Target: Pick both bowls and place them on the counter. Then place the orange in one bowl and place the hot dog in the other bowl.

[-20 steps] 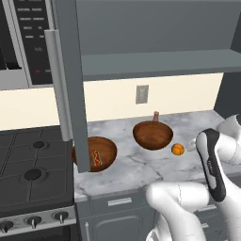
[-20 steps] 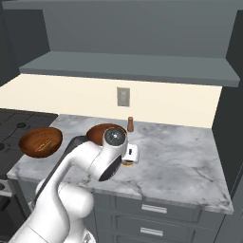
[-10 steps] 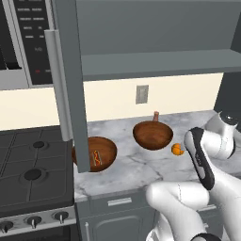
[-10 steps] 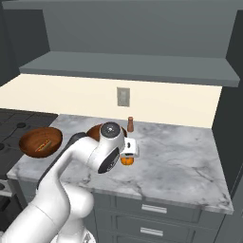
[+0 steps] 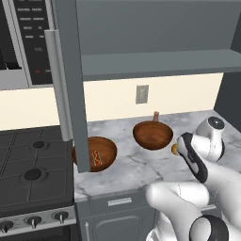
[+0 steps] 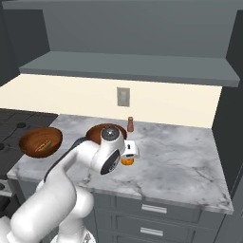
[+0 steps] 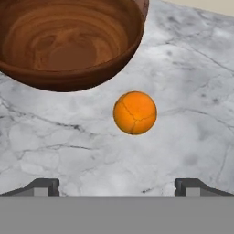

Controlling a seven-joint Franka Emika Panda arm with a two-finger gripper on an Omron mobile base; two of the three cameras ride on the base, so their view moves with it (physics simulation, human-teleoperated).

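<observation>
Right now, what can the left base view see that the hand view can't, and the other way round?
Left base view alone: the stovetop and the second bowl with the hot dog in it.
Hand view alone: the open tool poised over the orange.
Both: the empty bowl, the orange beside it, a small brown shaker and the marble counter.

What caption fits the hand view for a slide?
Open gripper above the orange lying on the marble counter, beside an empty wooden bowl.

Even, soft rendered light; no cast shadows
</observation>
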